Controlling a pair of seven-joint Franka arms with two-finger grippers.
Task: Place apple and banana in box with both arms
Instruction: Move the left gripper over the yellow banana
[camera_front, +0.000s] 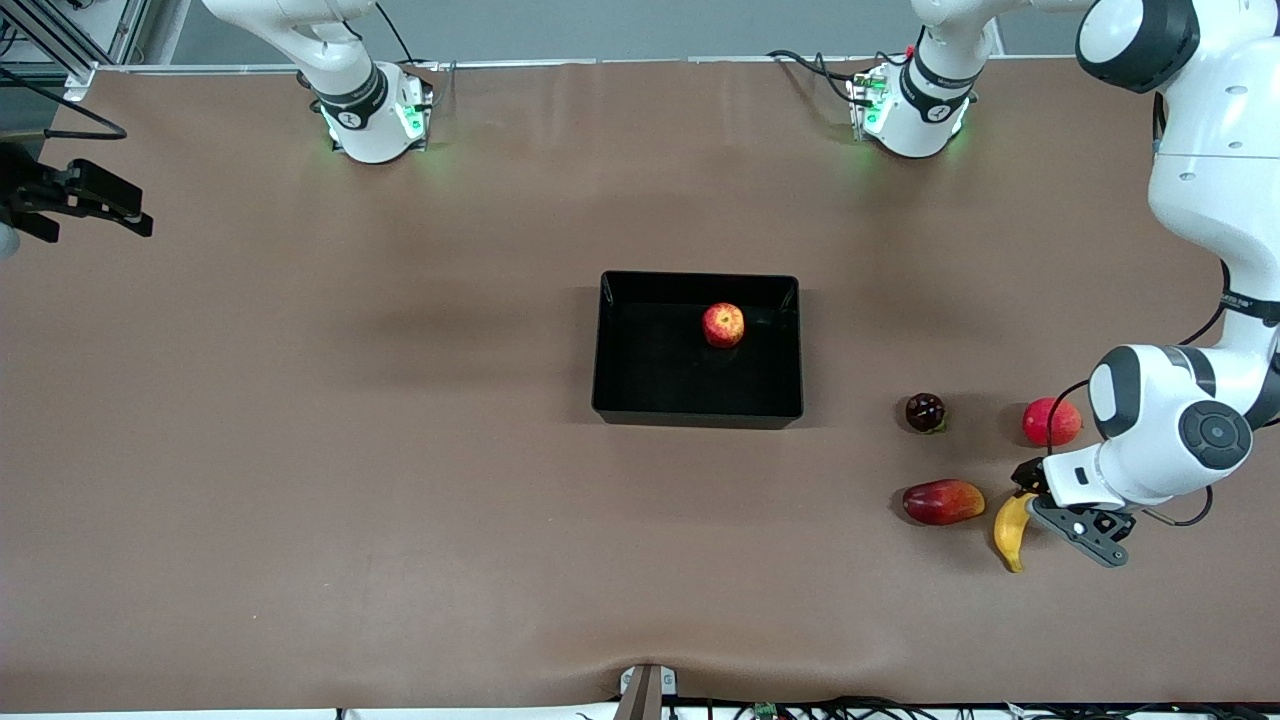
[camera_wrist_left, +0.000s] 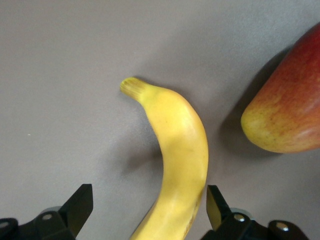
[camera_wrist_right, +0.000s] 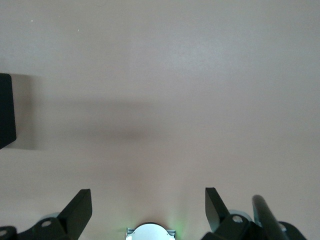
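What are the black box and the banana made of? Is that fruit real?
The box looks like glossy black plastic: its low walls and floor throw reflections. The banana, below the left gripper's open fingers, has a smooth, even yellow skin with faint specks; real or plastic, I cannot tell.

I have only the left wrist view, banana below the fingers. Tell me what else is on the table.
Observer: The apple already sits in the box, mid-table.
Operator: Report the right arm.
Observer: The right gripper waits open over bare table at the right arm's end, holding nothing.
Operator: Name the fruits I can't see.
Observer: A dark round fruit and a pinkish-red fruit lie farther from the front camera than the banana. The left gripper is open above the banana's end.
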